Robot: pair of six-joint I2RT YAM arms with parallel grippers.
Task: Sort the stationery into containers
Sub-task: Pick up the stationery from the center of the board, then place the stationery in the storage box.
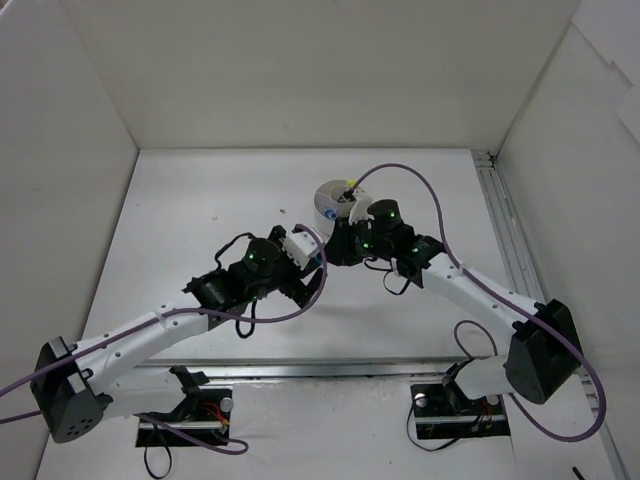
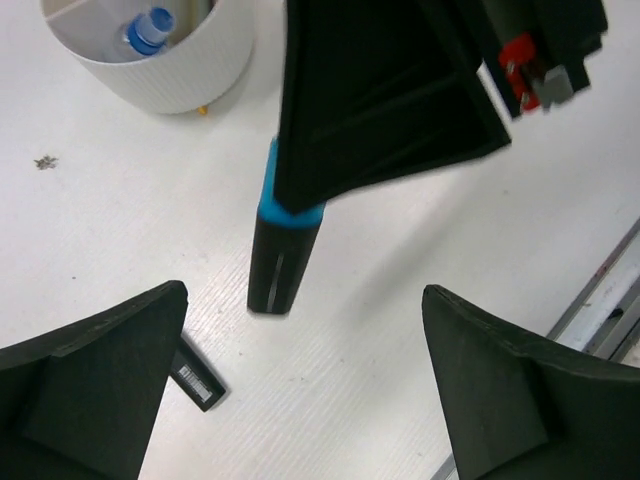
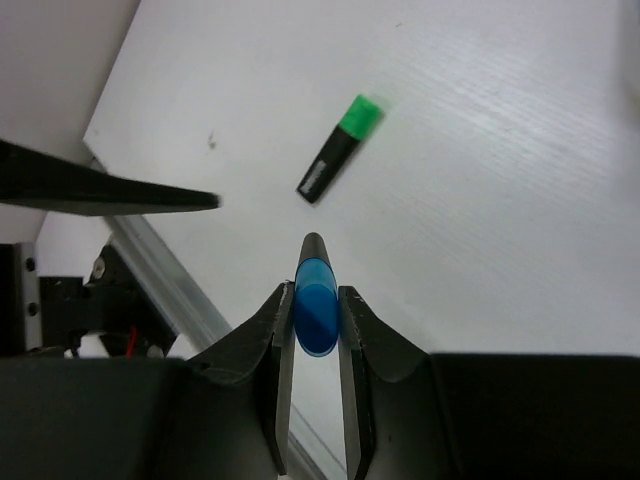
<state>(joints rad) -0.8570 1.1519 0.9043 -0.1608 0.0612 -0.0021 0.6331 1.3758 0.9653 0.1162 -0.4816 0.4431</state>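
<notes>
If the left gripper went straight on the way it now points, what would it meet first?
Most likely the black highlighter with the blue cap, held by the right gripper, just ahead of the left gripper's open jaws; depth is unclear.

White arms (image 1: 140, 340), black joints (image 1: 262, 260), purple cables (image 1: 398, 166), black wedge-shaped tool fingers (image 2: 100, 380).

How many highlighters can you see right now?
2: the blue-capped highlighter clamped in the right gripper, and the green-capped highlighter lying on the table. Others may sit hidden inside the tub.
</notes>
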